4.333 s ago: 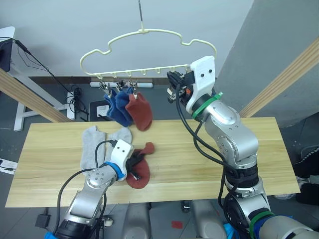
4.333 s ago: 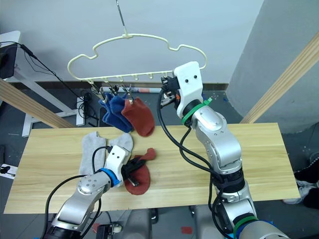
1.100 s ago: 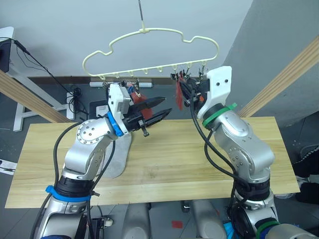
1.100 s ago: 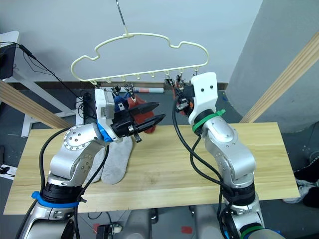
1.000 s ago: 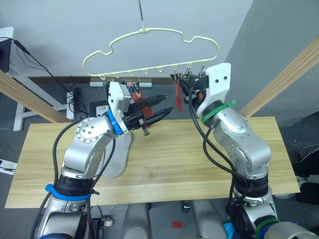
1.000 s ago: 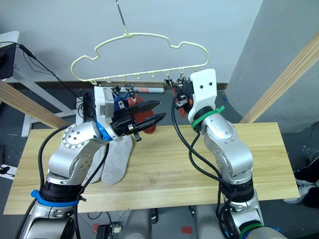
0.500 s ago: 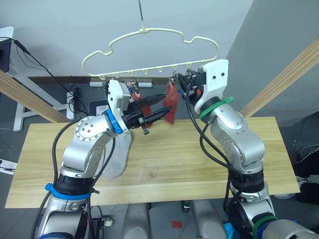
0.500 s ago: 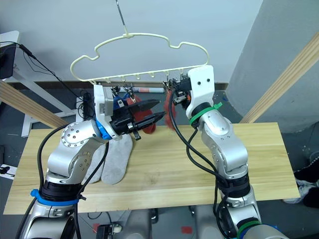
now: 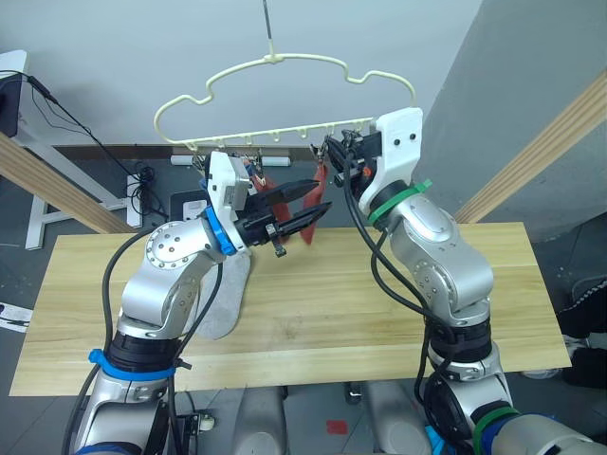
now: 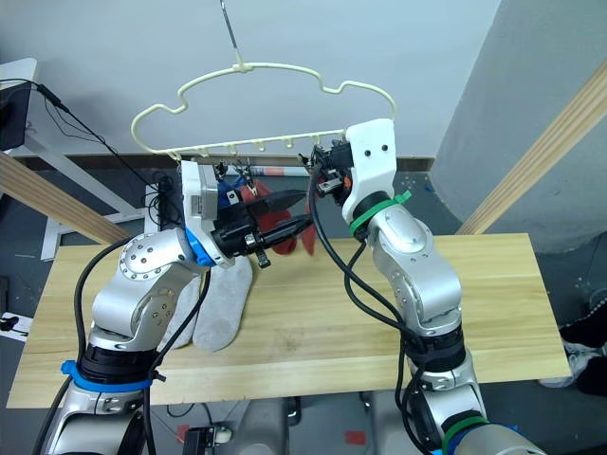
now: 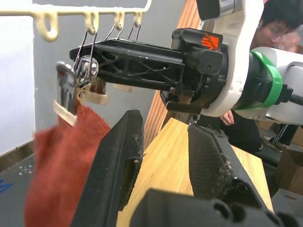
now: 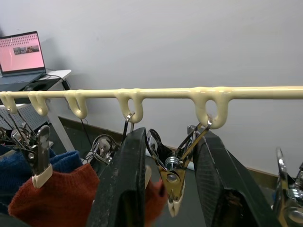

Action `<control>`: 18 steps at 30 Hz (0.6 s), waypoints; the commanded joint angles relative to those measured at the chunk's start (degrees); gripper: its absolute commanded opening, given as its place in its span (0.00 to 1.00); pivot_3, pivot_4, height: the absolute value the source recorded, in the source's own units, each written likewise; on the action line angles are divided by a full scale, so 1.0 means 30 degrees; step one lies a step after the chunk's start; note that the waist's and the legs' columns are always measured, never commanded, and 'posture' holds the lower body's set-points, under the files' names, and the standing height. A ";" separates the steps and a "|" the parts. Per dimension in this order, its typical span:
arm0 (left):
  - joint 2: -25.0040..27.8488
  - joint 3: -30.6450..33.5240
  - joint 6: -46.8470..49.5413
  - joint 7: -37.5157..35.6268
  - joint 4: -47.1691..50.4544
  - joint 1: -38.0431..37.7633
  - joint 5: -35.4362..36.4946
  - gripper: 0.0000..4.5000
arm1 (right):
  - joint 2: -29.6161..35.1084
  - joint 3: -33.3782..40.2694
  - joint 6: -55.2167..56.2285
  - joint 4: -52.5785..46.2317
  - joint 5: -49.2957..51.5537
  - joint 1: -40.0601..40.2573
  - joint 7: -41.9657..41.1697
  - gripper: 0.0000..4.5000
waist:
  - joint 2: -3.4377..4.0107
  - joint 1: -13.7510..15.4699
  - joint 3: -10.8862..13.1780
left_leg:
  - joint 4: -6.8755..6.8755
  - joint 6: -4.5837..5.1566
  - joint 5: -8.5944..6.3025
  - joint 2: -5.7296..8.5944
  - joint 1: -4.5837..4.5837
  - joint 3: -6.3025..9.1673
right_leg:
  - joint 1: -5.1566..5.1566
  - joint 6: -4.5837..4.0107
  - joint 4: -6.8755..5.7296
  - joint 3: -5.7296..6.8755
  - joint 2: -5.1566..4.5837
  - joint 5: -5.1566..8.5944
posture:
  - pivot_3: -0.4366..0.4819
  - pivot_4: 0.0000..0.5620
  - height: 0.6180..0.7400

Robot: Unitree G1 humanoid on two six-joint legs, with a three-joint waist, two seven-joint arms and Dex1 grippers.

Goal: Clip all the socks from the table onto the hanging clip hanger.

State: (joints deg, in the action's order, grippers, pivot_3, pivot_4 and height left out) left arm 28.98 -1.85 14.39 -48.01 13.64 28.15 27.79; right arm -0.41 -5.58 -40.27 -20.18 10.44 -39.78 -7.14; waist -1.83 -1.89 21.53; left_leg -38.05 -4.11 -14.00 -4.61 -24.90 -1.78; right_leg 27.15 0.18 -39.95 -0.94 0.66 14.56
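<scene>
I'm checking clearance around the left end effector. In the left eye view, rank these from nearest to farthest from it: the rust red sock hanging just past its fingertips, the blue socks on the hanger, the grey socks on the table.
1. Rust red sock: at the left end effector fingertips, under the clip hanger.
2. Blue socks: behind the arm, hanger's left end.
3. Grey socks: below, on the table.

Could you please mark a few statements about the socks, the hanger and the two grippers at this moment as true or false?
1. Two grey socks lie on the table. True.
2. The left gripper is shut on a blue sock. False: its fingers are apart and hold nothing.
3. A rust red sock hangs from a metal clip. True.
4. The clip hanger lies flat on the table. False: it hangs above it.
5. The right gripper is beside the hanger's row of clips. True.
</scene>
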 commanded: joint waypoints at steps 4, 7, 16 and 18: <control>-0.0079 0.0272 -0.0233 0.0273 0.0774 0.0050 -0.0286 0.42 | -0.0296 0.0530 0.0041 -0.0788 0.0450 -0.0167 0.0198 0.08 | 0.0000 0.0000 0.0000 | 0.0000 0.0000 0.0000 0.0000 0.0000 -0.0001 | 0.0000 -0.0041 0.0000 0.0001 0.0000 -0.0024 | 0.40 0.69 0.68; -0.0004 0.0283 -0.0350 0.0492 0.0820 -0.0153 -0.0660 0.42 | -0.0220 0.0740 -0.0125 -0.0989 0.0488 -0.0067 0.0230 0.00 | 0.0000 -0.0003 0.0000 | 0.0000 0.0000 0.0000 0.0000 0.0000 -0.0002 | 0.0000 -0.0041 0.0000 -0.0001 0.0000 -0.0024 | 0.40 0.69 0.68; 0.1545 0.0263 0.0521 0.1331 0.2099 -0.2908 -0.2506 0.81 | 0.0382 0.0955 -0.0657 -0.1552 0.0667 -0.0064 0.0005 0.00 | 0.0005 -0.0072 0.0003 | 0.0006 -0.0001 0.0000 -0.0008 0.0002 -0.0008 | 0.0006 -0.0043 0.0003 -0.0009 0.0000 -0.0025 | 0.39 0.71 0.68; 0.1811 0.0314 0.1091 0.1967 0.2282 -0.3845 -0.2993 0.95 | 0.0514 0.0994 -0.0700 -0.1570 0.0763 -0.0106 -0.0026 0.00 | 0.0005 -0.0047 0.0003 | 0.0008 -0.0001 0.0000 -0.0010 0.0001 -0.0003 | 0.0009 -0.0041 0.0002 -0.0010 -0.0001 -0.0024 | 0.40 0.71 0.68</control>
State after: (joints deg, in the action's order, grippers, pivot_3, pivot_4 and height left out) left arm 33.87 -1.82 16.81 -43.57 17.89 17.88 19.92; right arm 1.19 -3.26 -42.63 -21.80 12.14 -39.57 -7.04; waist -1.82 -2.03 21.54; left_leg -38.03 -4.11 -14.01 -4.63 -24.90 -1.79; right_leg 27.18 0.06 -39.94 -0.97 0.65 14.50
